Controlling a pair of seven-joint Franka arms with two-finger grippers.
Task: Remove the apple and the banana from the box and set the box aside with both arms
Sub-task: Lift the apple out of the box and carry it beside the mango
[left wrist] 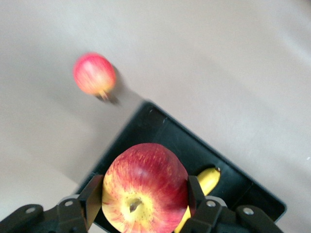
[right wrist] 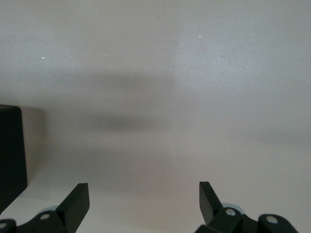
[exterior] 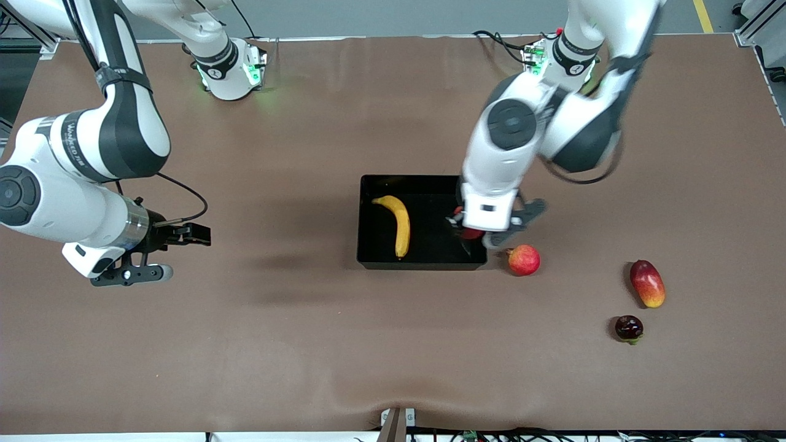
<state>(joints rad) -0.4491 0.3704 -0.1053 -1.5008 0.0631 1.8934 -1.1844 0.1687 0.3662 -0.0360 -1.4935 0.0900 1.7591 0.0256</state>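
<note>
The black box [exterior: 368, 221] sits mid-table with the yellow banana [exterior: 398, 224] lying in it. My left gripper [exterior: 474, 232] is shut on the small red apple [exterior: 471, 233] and holds it over the box's end toward the left arm. In the left wrist view the apple [left wrist: 145, 189], yellow patch up, sits clamped between the fingers [left wrist: 92, 200], with the box [left wrist: 165, 136] and banana [left wrist: 207, 180] below. My right gripper [exterior: 193, 235] waits open and empty above bare table toward the right arm's end. In the right wrist view the gripper [right wrist: 144, 204] is open, with a box corner [right wrist: 12, 150] at the edge.
A pinkish-red round fruit [exterior: 524, 259] lies right beside the box's corner toward the left arm's end; it also shows in the left wrist view [left wrist: 94, 74]. A red-and-yellow mango [exterior: 647, 283] and a dark round fruit [exterior: 629, 328] lie farther toward that end.
</note>
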